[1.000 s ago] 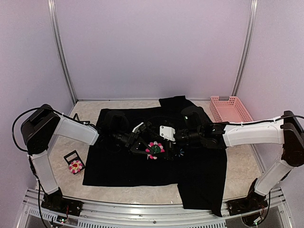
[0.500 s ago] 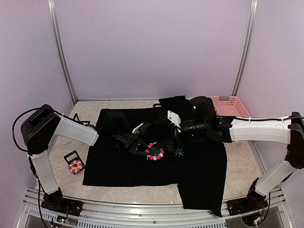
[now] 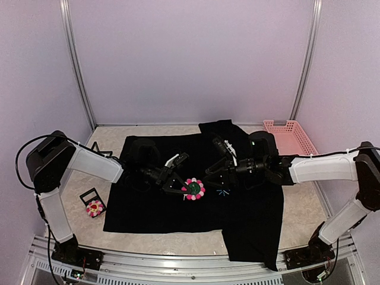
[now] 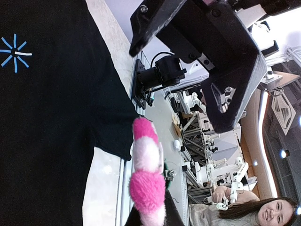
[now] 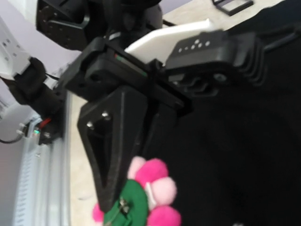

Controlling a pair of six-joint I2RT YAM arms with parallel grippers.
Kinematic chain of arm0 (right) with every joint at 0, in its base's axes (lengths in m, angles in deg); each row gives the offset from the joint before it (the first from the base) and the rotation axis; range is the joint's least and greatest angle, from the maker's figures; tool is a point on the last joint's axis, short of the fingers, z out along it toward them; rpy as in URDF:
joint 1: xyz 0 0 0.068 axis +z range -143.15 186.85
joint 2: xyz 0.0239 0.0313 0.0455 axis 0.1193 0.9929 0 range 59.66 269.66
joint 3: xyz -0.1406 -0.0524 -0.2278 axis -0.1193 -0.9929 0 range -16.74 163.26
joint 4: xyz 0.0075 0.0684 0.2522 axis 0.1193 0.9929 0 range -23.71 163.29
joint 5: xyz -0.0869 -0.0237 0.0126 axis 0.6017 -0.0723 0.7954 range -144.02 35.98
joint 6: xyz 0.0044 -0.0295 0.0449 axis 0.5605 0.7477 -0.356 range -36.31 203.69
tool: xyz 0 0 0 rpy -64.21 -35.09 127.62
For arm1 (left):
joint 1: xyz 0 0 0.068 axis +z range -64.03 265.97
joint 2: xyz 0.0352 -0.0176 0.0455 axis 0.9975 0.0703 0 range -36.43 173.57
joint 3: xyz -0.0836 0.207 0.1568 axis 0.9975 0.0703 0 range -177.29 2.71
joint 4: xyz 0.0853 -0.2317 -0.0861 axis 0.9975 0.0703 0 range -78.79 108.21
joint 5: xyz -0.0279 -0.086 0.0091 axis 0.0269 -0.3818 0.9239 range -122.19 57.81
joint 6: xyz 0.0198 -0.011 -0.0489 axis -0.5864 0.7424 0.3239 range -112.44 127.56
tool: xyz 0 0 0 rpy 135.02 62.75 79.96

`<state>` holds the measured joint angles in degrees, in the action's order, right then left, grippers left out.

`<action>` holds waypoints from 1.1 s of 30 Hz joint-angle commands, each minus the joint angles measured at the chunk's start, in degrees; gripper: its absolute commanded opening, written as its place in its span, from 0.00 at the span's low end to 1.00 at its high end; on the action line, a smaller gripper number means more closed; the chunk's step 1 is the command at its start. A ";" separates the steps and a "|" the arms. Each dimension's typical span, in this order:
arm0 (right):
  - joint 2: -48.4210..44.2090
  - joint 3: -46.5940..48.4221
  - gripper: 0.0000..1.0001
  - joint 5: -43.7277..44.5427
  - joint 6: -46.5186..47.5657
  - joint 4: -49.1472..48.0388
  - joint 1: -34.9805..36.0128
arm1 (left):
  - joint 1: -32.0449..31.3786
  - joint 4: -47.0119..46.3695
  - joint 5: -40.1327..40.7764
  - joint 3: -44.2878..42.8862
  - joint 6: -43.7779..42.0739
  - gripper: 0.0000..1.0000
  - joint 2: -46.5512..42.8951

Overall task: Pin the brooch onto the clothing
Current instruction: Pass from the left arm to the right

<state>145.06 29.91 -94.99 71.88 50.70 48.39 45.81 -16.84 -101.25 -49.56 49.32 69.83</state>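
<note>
Left pincer (image 3: 184,188): closed on the brooch (image 3: 193,189), whose rim is pinched between the black fingers.
Right pincer (image 3: 218,177): jaws are seen apart, with nothing held between them.
Brooch position: held over the middle of the T-shirt (image 3: 154,208); whether the cloth is touched cannot be told.
Brooch facing: the green back with its metal pin is turned up, and the pink petals show only as a rim.
Deciding relation: the brooch lies just left of the right pincer, so the free right arm is judged nearer to work the pin.
Target nearby: the starburst mark (image 3: 224,191) is seen just right of the brooch.
Counts: two pincers; two flower brooches, the second flower brooch (image 3: 94,207) lying well apart at near left; one T-shirt; one pink basket (image 3: 288,138) at far right.
</note>
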 commanded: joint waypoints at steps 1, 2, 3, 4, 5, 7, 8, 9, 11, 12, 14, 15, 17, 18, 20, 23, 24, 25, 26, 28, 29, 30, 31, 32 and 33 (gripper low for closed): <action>3.12 -0.15 0.71 -5.15 -6.93 -7.03 0.90 | 0.17 -2.09 -0.82 0.68 0.20 0.00 -0.63; 3.96 0.17 0.71 -5.13 -6.93 -6.91 1.20 | 0.17 -2.17 -0.86 0.66 0.25 0.00 -0.62; 4.79 0.52 0.71 -5.05 -6.87 -6.64 1.32 | 0.17 -2.26 -0.90 0.68 0.23 0.00 -0.75; 5.53 0.69 0.71 -5.19 -6.76 -6.56 1.42 | 0.17 -2.38 -0.90 0.76 0.25 0.00 -0.84; 6.16 0.79 0.70 -5.56 -6.93 -6.80 1.42 | 0.17 -2.48 -0.98 0.84 0.25 0.00 -0.92; 7.19 0.85 0.64 -6.41 -7.46 -7.44 1.43 | 0.17 -2.60 -1.14 0.85 0.23 0.00 -0.96; 7.68 1.00 0.60 -6.85 -7.60 -7.63 1.44 | 0.17 -2.62 -1.24 0.81 0.25 0.00 -1.03; 8.13 1.18 0.55 -7.37 -8.11 -7.84 1.44 | 0.17 -2.70 -1.26 0.83 0.33 0.00 -0.97; 9.16 1.29 0.50 -8.90 -9.39 -8.99 1.46 | 0.17 -2.71 -1.32 0.85 0.32 0.00 -0.95; 9.69 1.41 0.48 -9.79 -10.04 -9.51 1.47 | 0.22 -2.74 -1.35 0.85 0.34 0.00 -0.96; 10.67 1.66 0.44 -11.19 -10.89 -10.07 1.55 | 0.26 -2.80 -1.38 0.85 0.34 0.00 -0.90; 11.19 1.74 0.42 -11.88 -11.39 -10.32 1.56 | 0.26 -2.84 -1.35 0.83 0.37 0.00 -0.95; 12.04 1.77 0.36 -13.30 -12.50 -11.55 1.62 | 0.26 -2.88 -1.32 0.86 0.38 0.00 -0.98; 12.61 1.89 0.33 -14.01 -13.23 -12.17 1.67 | 0.28 -2.95 -1.34 0.85 0.47 0.00 -1.04; 13.66 2.08 0.24 -15.38 -14.82 -13.55 1.71 | 0.34 -2.97 -1.26 0.85 0.52 0.00 -1.00; 14.81 2.61 0.08 -16.65 -16.33 -13.98 1.74 | 0.50 -3.06 -0.92 0.84 0.54 0.00 -1.09; 15.03 2.72 0.04 -17.40 -16.99 -14.42 1.73 | 0.66 -3.04 -0.52 0.83 0.64 0.00 -1.07; 15.30 2.67 0.01 -18.15 -18.23 -15.25 1.71 | 0.80 -3.04 -0.13 0.90 0.79 0.00 -1.12; 15.48 2.72 0.00 -18.58 -19.67 -15.86 1.75 | 1.05 -3.06 0.46 0.98 1.02 0.03 -1.18; 16.02 3.27 0.00 -18.60 -22.46 -15.20 1.43 | 1.74 -3.22 1.94 1.42 1.10 0.22 -1.66; 16.26 3.61 0.00 -18.50 -23.95 -14.41 1.21 | 2.20 -3.31 2.93 1.80 0.90 0.28 -2.13; 16.36 3.68 0.00 -18.48 -25.96 -14.24 0.82 | 2.77 -3.01 4.19 2.17 0.27 0.31 -3.32; 16.25 3.41 0.00 -18.48 -28.11 -14.87 0.48 | 3.33 -1.34 6.36 2.40 -1.37 0.34 -4.26; 16.02 2.96 0.00 -18.37 -30.96 -16.01 0.20 | 3.88 1.55 9.02 2.19 -3.74 0.38 -5.83; 15.68 2.52 0.00 -18.25 -32.76 -17.02 -0.04 | 4.21 5.55 12.43 1.74 -8.48 0.39 -8.28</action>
<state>160.78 32.23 -111.56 47.97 37.26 49.05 48.10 -17.23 -98.02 -47.76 49.10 68.60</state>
